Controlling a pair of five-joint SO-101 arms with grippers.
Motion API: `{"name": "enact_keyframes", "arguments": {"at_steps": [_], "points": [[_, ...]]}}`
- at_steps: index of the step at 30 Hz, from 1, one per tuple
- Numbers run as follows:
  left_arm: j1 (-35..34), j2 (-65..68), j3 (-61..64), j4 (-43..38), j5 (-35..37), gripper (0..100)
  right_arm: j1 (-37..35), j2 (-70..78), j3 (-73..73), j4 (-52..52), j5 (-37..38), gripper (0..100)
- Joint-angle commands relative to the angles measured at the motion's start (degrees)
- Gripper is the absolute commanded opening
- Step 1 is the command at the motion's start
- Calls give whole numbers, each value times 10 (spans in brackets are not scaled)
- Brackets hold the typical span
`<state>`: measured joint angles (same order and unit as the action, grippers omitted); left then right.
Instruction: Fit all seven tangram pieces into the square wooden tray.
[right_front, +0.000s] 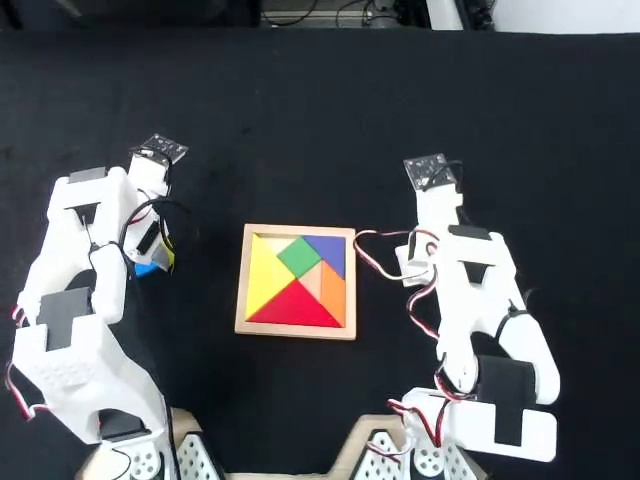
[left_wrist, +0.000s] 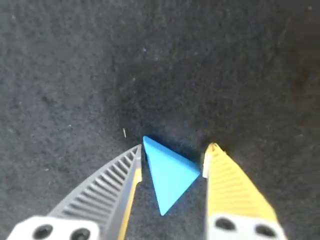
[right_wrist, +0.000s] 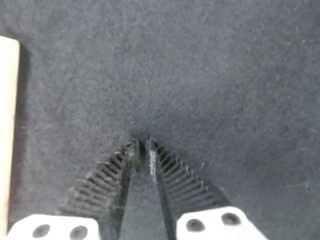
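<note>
The left pincer (left_wrist: 172, 152) is closed on a blue triangle (left_wrist: 169, 177), apart from the wooden tray (right_front: 296, 332). The right pincer (right_wrist: 142, 147), almost fully closed, holds nothing above the black tabletop (right_front: 300, 130).

Table (right_front: 300, 110): black felt-like cloth over the whole top, with lint specks showing in the close views. Tray (right_front: 241, 290) lies flat on the cloth around mid-table, its edges roughly square to the table's. In the right wrist view its pale rim sits directly against the cloth. Blue triangle (right_front: 146, 268) is well left of the tray, level with the tray's middle, with cloth between them. Can't tell if it rests on the cloth or sits just above it. A small pale fleck (left_wrist: 124, 132) lies on the cloth just beside the triangle. Left arm base (right_front: 140, 455) and right arm base (right_front: 440, 450) stand at the near edge, one on each side of the tray.
</note>
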<state>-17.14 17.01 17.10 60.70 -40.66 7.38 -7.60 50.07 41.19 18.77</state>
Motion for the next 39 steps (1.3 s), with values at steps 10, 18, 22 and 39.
{"name": "enact_keyframes", "arguments": {"at_steps": [10,18,22,39], "points": [[-4,-3,-8,3,19,198,2,-1,-29,4,-3,41],[-41,-4,-13,26,51,287,2,-1,-29,4,-3,41],[-39,-4,-13,26,55,284,2,-1,-29,4,-3,41],[-22,1,-13,30,55,167,2,-1,-29,4,-3,41]]}}
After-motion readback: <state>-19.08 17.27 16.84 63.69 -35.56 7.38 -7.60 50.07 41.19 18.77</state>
